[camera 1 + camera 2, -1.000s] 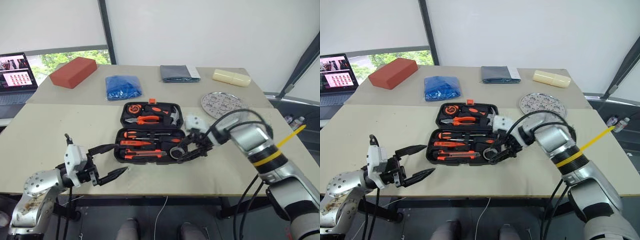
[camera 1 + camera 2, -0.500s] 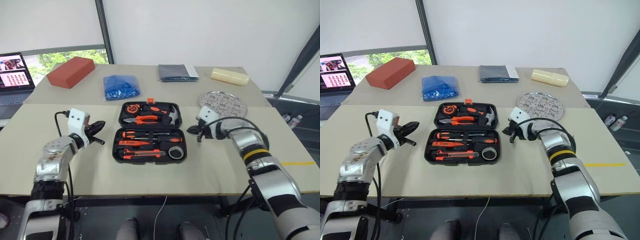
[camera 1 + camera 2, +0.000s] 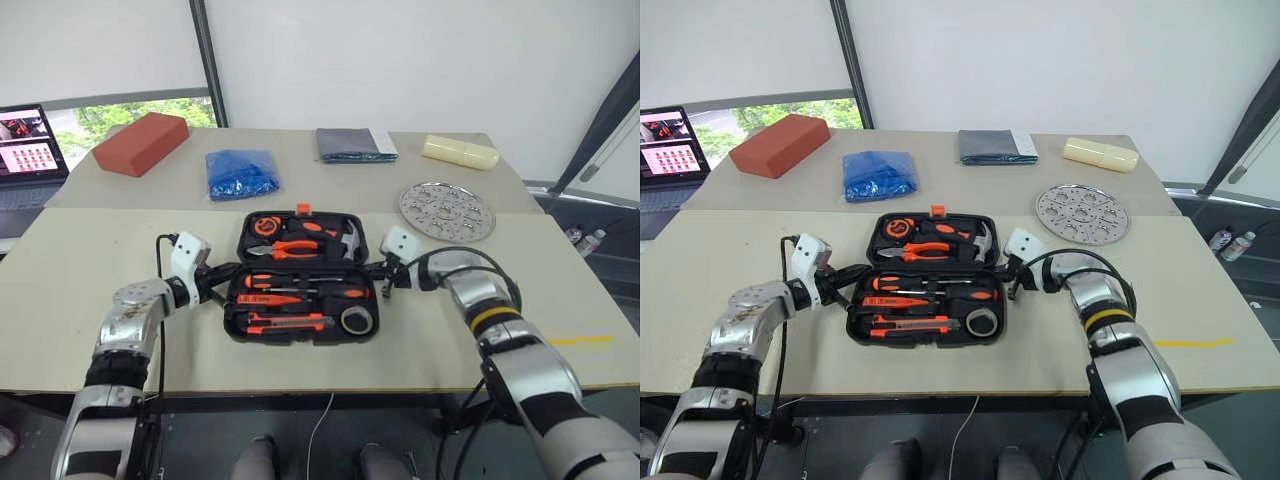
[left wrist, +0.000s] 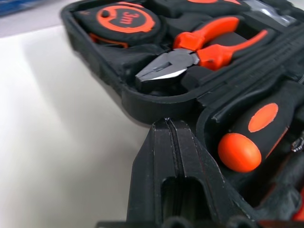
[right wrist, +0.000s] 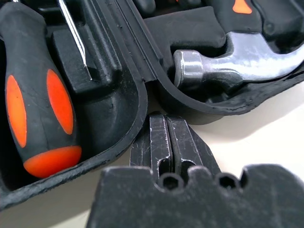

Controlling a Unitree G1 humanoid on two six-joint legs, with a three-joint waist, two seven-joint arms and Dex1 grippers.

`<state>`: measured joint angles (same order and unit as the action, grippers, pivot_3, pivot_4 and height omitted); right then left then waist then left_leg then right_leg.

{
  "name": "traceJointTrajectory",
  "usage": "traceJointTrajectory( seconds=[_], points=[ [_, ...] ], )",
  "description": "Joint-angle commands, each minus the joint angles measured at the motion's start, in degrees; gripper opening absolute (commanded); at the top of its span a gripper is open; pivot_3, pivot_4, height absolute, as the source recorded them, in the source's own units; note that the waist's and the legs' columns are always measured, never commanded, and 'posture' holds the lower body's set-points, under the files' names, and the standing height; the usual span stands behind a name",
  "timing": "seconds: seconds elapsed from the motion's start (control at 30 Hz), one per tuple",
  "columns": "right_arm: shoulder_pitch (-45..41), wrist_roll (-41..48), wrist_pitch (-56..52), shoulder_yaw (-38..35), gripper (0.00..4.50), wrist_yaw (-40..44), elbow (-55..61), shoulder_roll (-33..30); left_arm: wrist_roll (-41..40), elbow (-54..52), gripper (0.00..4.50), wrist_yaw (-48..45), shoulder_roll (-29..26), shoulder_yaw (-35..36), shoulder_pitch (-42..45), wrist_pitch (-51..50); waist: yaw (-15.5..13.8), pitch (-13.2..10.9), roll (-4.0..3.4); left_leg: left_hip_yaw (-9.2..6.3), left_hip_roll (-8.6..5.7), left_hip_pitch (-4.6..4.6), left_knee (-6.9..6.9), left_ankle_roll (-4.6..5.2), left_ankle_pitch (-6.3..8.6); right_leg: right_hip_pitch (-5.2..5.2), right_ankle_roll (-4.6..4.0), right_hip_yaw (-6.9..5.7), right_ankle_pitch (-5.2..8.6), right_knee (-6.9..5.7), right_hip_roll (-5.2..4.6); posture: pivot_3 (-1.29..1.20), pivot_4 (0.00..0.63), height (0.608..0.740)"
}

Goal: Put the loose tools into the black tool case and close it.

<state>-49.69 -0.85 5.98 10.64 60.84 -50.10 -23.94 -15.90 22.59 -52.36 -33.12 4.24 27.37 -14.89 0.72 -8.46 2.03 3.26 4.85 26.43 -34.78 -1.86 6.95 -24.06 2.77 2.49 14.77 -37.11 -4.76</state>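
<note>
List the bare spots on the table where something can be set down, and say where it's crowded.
Free: the near table strip in front of the black tool case; the stretch left of the left gripper; the right side below the perforated metal disc. Crowded: the far edge with red-brown block, blue bag, grey cloth, cream block; and both case ends, right gripper included.

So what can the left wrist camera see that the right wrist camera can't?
Left wrist view: the tape measure marked 3m and the orange-handled pliers. Right wrist view: the steel-headed hammer and a screwdriver's thin metal shaft. Both views: a shut gripper, left gripper and right gripper, at the open black tool case, plus a black-and-orange screwdriver handle.
</note>
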Motion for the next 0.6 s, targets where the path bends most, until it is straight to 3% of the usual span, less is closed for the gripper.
traceJointTrajectory(
  seconds=[0.03,0.1,0.17,0.3,0.37,0.47,0.53,0.6],
  points=[
    [4.24,1.99,-3.68,-1.22,0.04,-0.14,12.16,-0.6,-2.98,-9.33,0.01,-0.85,-0.23,0.79,-4.35,-3.34,0.0,0.0,0.0,0.0,0.0,-0.01,-0.01,0.0,0.0,-0.01,0.0,0.0,0.0,-0.02,0.0,0.0,0.15,0.74],
    [6.74,3.11,-7.16,-3.16,0.04,-0.91,16.66,-2.22,-5.22,-12.94,0.01,0.25,-0.72,3.87,-6.9,-5.84,0.01,0.0,0.0,0.0,0.01,-0.01,-0.05,0.0,0.0,-0.02,-0.01,0.0,0.0,-0.05,0.0,0.0,0.15,0.74],
    [8.71,6.36,-17.23,-4.91,0.0,1.09,22.66,-4.53,-6.1,-15.29,0.52,1.24,-1.52,6.08,-8.22,-6.41,0.01,-0.01,0.0,0.0,0.01,-0.01,-0.08,-0.02,-0.02,-0.01,-0.03,0.01,-0.01,-0.06,0.0,0.0,0.15,0.74],
    [10.07,10.89,-27.11,-7.35,1.08,2.02,34.41,-8.16,-11.24,-19.22,1.69,1.57,-3.08,11.07,-8.15,-10.11,-0.09,-0.03,0.0,-0.04,0.03,-0.01,-0.14,-0.11,-0.08,-0.01,-0.09,-0.01,-0.05,-0.08,0.0,0.0,0.15,0.74],
    [8.39,13.29,-33.25,-8.71,1.78,0.53,37.81,-8.3,-12.04,-20.45,2.45,6.27,-4.56,11.86,-6.43,-18.87,-0.05,-0.03,0.0,-0.05,0.03,-0.03,-0.14,-0.13,-0.12,0.01,-0.11,-0.01,-0.06,-0.08,0.0,0.0,0.15,0.74],
    [2.6,5.98,-50.66,-1.71,2.86,-4.29,39.2,-11.55,-13.46,-20.97,3.62,9.45,-7.23,9.44,-1.59,-33.12,0.0,-0.04,0.0,-0.1,0.04,-0.11,-0.16,-0.16,-0.2,0.03,-0.11,-0.01,-0.07,-0.13,0.03,0.0,0.15,0.74],
    [-2.48,7.99,-60.03,0.36,3.49,-3.2,35.73,-10.05,-13.27,-17.52,4.32,12.14,-6.45,7.77,4.02,-39.79,-0.07,-0.06,0.03,-0.09,0.03,-0.11,-0.2,-0.18,-0.23,-0.01,-0.12,0.01,-0.09,-0.17,0.03,0.0,0.15,0.74],
    [-7.08,9.0,-64.09,0.15,4.14,-4.97,29.37,-6.82,-10.83,-13.1,4.37,15.53,-5.2,6.1,8.52,-42.05,-0.03,-0.06,0.05,-0.1,0.02,-0.08,-0.2,-0.21,-0.25,-0.07,-0.14,-0.02,-0.12,-0.24,0.03,0.0,0.15,0.74]
  ],
)
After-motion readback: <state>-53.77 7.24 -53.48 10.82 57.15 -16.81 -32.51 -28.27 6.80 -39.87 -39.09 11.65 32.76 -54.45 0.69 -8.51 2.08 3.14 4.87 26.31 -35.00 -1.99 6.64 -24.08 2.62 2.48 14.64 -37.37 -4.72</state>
